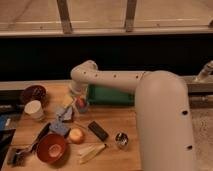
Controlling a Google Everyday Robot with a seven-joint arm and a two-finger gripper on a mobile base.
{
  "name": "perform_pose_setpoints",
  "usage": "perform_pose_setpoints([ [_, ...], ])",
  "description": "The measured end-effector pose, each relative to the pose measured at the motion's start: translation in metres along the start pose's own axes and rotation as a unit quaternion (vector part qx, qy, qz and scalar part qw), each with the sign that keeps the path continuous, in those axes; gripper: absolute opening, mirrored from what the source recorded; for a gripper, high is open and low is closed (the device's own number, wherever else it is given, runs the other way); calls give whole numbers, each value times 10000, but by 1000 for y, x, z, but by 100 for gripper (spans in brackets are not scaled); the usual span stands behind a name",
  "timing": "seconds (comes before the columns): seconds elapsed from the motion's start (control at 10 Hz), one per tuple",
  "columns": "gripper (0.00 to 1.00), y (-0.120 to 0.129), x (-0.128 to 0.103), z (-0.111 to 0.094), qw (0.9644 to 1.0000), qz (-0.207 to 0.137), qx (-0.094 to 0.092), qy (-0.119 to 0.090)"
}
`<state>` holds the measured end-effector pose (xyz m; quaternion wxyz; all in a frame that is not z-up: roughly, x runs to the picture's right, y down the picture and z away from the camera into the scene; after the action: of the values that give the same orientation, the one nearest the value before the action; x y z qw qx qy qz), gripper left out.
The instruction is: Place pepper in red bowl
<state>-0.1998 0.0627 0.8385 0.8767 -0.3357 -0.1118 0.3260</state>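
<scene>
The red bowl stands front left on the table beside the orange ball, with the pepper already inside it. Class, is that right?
No. The camera view shows the pepper outside the red bowl, farther back at the gripper, by the green tray. The bowl does stand front left beside the orange ball.

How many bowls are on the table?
2: the red bowl front left, a maroon bowl back left. The gripper hangs beside the green tray. The arm may hide more.
</scene>
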Motion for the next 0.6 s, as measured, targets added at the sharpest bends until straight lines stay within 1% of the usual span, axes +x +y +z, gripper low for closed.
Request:
perform_pose_setpoints([
  [0.1, 80, -2, -1, 7, 10000, -26, 16, 23],
  [0.5, 80, -13, -8, 12, 9999, -68, 57, 78],
  [0.6, 78, -14, -9, 15, 9999, -79, 60, 101],
])
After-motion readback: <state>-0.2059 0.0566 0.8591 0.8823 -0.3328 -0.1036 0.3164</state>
